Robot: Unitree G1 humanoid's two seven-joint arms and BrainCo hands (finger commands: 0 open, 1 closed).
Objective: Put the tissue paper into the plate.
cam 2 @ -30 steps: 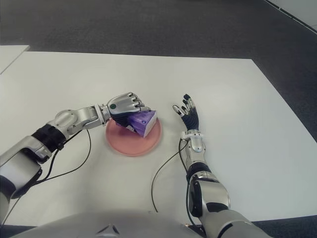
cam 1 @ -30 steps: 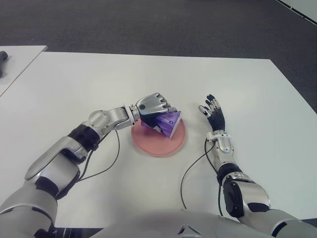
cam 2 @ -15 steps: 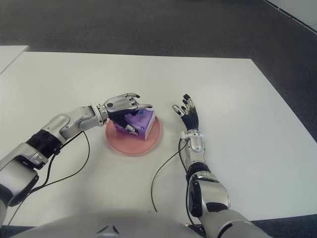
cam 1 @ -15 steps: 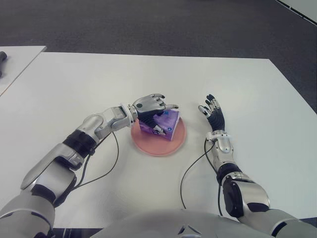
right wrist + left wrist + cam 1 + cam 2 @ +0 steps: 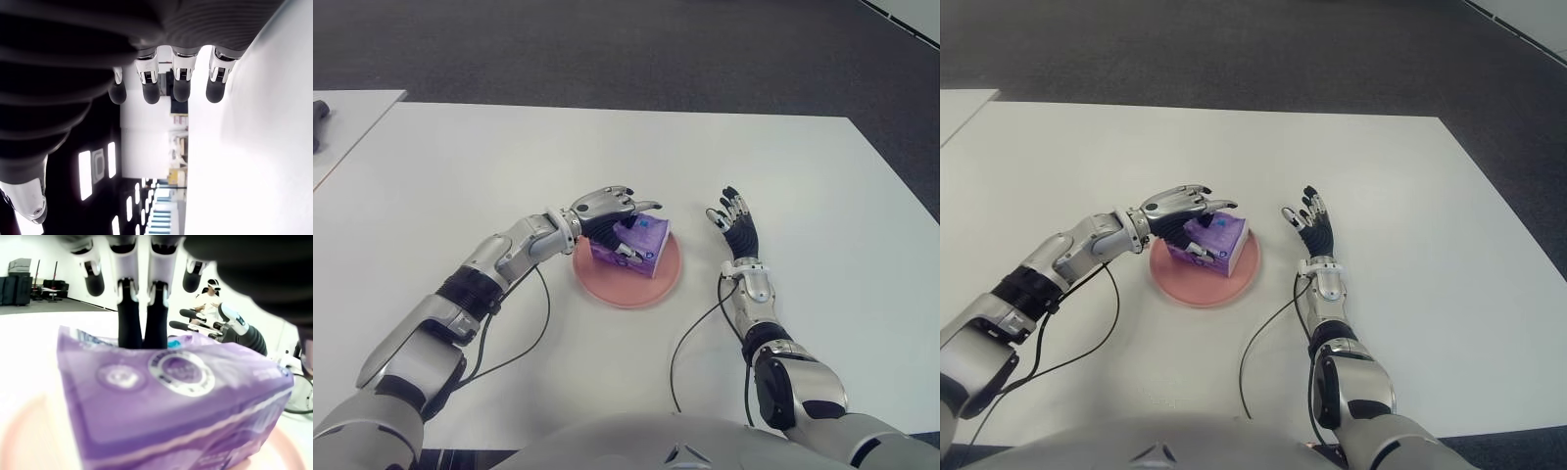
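On the white desk [image 5: 460,166], the left hand [image 5: 607,209] hovers over the purple tissue paper pack [image 5: 636,245], fingers spread and gripping nothing, while the pack sits inside the pink plate [image 5: 636,290]. Judging from that, the step in hand is the release, done best by lifting the open hand straight up and clear so no fingertip drags the pack off the plate. The right hand [image 5: 734,223] shows open and empty just right of the plate.

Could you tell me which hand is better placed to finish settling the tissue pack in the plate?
The left hand: its spread fingers are over the tissue pack in the pink plate. The right hand shows open beside the plate's right.
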